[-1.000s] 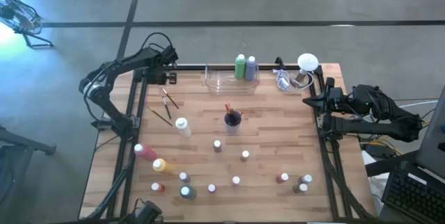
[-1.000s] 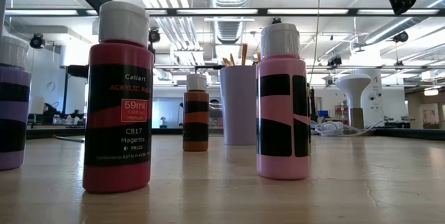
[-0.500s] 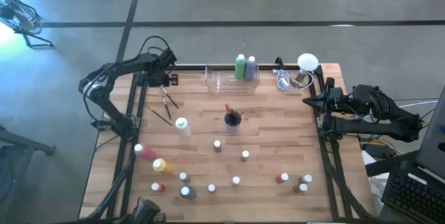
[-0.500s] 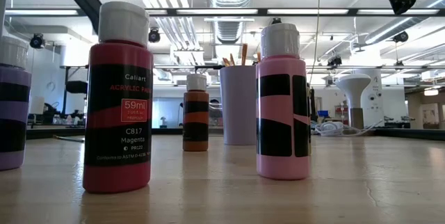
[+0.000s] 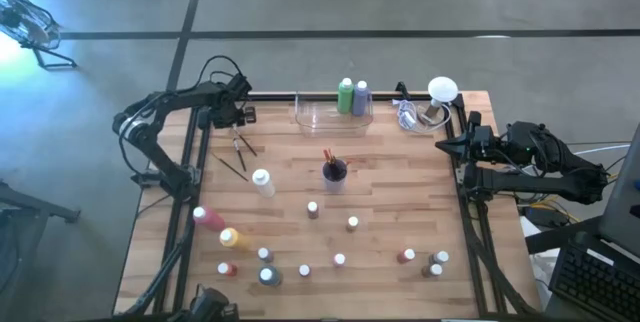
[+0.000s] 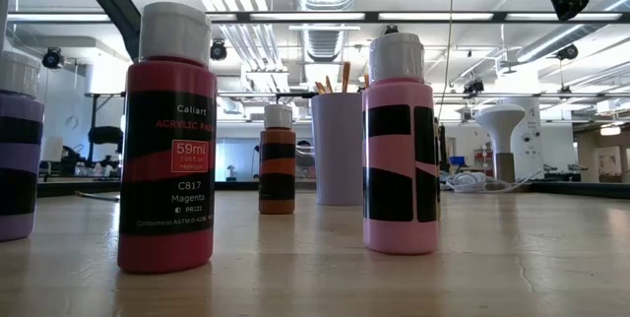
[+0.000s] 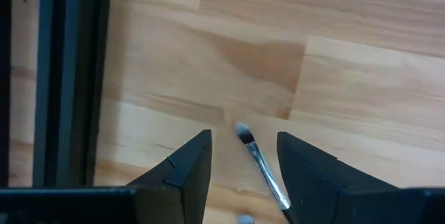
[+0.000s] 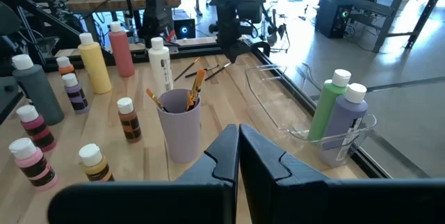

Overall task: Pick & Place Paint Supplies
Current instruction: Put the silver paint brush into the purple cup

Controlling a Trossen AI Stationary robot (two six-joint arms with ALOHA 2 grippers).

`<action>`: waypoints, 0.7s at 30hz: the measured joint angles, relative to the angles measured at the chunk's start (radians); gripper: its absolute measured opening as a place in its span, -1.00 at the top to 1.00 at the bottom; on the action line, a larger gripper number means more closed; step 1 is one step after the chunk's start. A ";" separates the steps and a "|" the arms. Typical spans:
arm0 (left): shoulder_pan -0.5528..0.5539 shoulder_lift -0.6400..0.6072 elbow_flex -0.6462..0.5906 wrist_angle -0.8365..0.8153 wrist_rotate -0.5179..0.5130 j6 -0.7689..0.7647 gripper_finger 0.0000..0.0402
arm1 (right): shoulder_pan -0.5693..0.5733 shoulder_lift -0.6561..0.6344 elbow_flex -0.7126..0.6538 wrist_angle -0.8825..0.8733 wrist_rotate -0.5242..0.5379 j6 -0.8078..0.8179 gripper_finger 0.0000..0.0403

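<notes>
Thin dark-handled paintbrushes (image 5: 241,148) lie flat on the wood near the table's far left corner. My left gripper (image 5: 239,116) hovers over them, open. In the left wrist view one brush's bristle tip (image 7: 243,134) shows between its fingers (image 7: 243,138), untouched. Tall white (image 5: 263,182), pink (image 5: 208,217) and yellow (image 5: 232,237) bottles stand upright on the table's left. Several small bottles stand along the near side. My right gripper (image 8: 238,131) is shut and waits at the right edge (image 5: 447,147).
A clear tray (image 5: 318,117) at the far edge holds a green bottle (image 5: 346,95) and a lavender one (image 5: 361,97). A lavender cup of brushes (image 5: 334,170) stands mid-table. A white domed lamp (image 5: 442,90) and cables sit at the far right corner. Bare wood lies right of the cup.
My left gripper has come down toward the brushes at the far left corner. Its fingers stay open. No bottle or brush has moved.
</notes>
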 joint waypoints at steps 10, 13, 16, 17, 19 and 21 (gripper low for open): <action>-0.007 0.000 -0.012 0.035 0.006 -0.041 0.19 | 0.000 0.000 0.000 0.000 0.000 0.000 0.96; -0.014 0.000 -0.016 0.035 0.007 -0.058 0.21 | 0.000 0.000 0.000 0.000 0.000 0.000 0.96; -0.022 0.000 -0.022 0.036 0.006 -0.075 0.23 | 0.000 0.000 0.000 0.000 0.000 0.001 0.96; -0.023 0.000 -0.023 0.037 0.004 -0.080 0.24 | 0.000 0.000 0.000 0.000 0.000 0.000 0.96; -0.026 0.000 -0.024 0.041 0.001 -0.083 0.25 | 0.000 0.000 0.000 0.000 0.000 0.001 0.96; -0.027 0.000 -0.026 0.043 0.000 -0.087 0.25 | 0.000 0.000 0.000 0.000 0.000 0.000 0.96</action>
